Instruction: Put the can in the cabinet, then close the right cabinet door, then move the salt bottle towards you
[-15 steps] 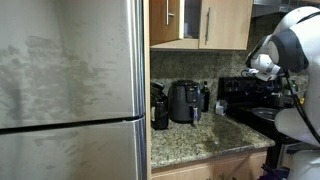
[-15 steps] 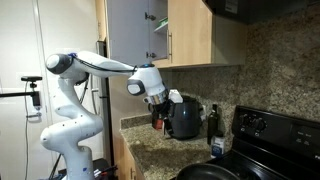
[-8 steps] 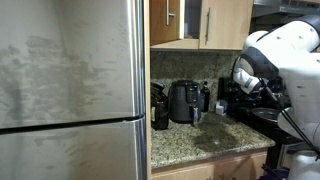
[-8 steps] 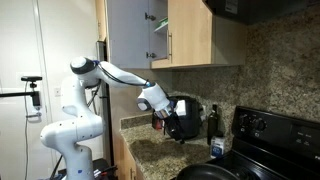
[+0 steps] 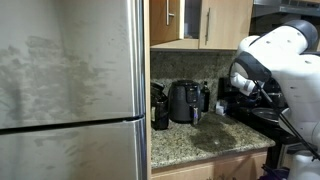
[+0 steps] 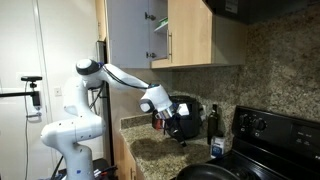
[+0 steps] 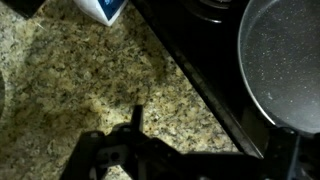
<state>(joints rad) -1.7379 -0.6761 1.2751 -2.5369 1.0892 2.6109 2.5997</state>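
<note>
A speckled granite surface [image 7: 90, 90] runs beside a black stove [image 6: 272, 132], under a wooden cabinet [image 6: 190, 35]. The end effector [image 6: 181, 130] hangs low over that surface with its jaws spread wide and nothing between them.

In the wrist view the salt bottle [image 7: 104, 8] stands at the top edge, ahead of the end effector and somewhat to the left of its centre line, with bare granite in between. It is upright, so its long axis is vertical. In an exterior view the salt bottle [image 6: 216, 148] stands near the back of the surface, just beside the stove. It is lower than the end effector and farther toward the stove. A reach for it would probably run forward and down.

A dark pan [image 7: 285, 60] rests on the stove. Higher up, a pale panel [image 6: 128, 30] looks like a cabinet door swung open. The can cannot be made out.
</note>
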